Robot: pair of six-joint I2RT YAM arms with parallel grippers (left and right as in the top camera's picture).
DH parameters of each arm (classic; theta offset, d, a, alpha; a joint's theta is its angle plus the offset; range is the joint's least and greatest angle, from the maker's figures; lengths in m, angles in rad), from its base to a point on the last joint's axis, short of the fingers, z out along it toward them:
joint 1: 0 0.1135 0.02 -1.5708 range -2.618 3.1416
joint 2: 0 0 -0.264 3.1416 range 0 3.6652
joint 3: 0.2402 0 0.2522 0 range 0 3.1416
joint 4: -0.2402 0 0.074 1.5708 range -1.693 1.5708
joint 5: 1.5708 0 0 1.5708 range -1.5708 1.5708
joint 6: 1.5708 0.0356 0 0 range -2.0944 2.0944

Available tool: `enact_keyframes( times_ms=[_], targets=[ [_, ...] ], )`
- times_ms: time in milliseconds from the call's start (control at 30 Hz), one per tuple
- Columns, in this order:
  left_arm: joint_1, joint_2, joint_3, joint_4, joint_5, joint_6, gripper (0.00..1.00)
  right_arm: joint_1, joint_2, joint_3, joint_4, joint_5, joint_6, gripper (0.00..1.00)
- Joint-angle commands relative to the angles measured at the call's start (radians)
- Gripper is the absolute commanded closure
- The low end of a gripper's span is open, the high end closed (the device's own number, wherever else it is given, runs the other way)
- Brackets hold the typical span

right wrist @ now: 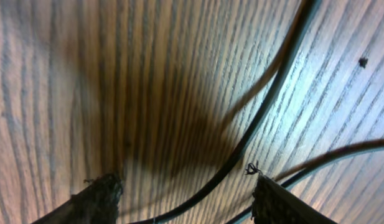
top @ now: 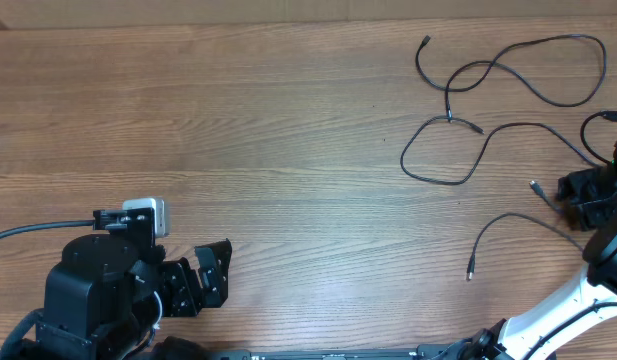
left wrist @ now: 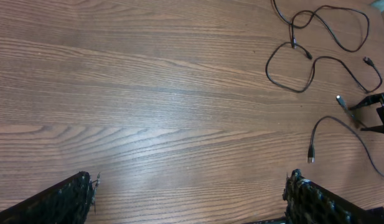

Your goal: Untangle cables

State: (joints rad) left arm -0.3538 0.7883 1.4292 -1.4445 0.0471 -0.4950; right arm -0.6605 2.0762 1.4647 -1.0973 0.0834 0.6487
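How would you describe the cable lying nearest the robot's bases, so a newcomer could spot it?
On the table, look right, where black cables lie by the right gripper. The nearest cable arcs from that gripper to a free plug; unlike those farther back, it makes one arch, no loops.

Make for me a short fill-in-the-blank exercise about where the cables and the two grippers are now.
1. The thin black cables all lie on the robot's ___ side of the table.
2. The left gripper has its jaws wide ___, with only bare wood between them.
3. In the right wrist view, one cable runs ___ the two fingers of the right gripper.
Missing words: right; open; between.
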Motion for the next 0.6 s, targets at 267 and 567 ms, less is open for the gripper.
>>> enact_keyframes(
  times_ms=[267, 567],
  targets=[
    [-0.006, 0.002, 0.002, 0.001, -0.014, 0.008, 0.01, -0.001, 0.008, -0.044, 0.057, 0.001, 0.01, 0.82],
    [-0.006, 0.002, 0.002, 0.001, -0.014, 0.008, 0.0, 0.0, 0.007, 0.105, -0.023, -0.115, -0.09, 0.96]
  ],
)
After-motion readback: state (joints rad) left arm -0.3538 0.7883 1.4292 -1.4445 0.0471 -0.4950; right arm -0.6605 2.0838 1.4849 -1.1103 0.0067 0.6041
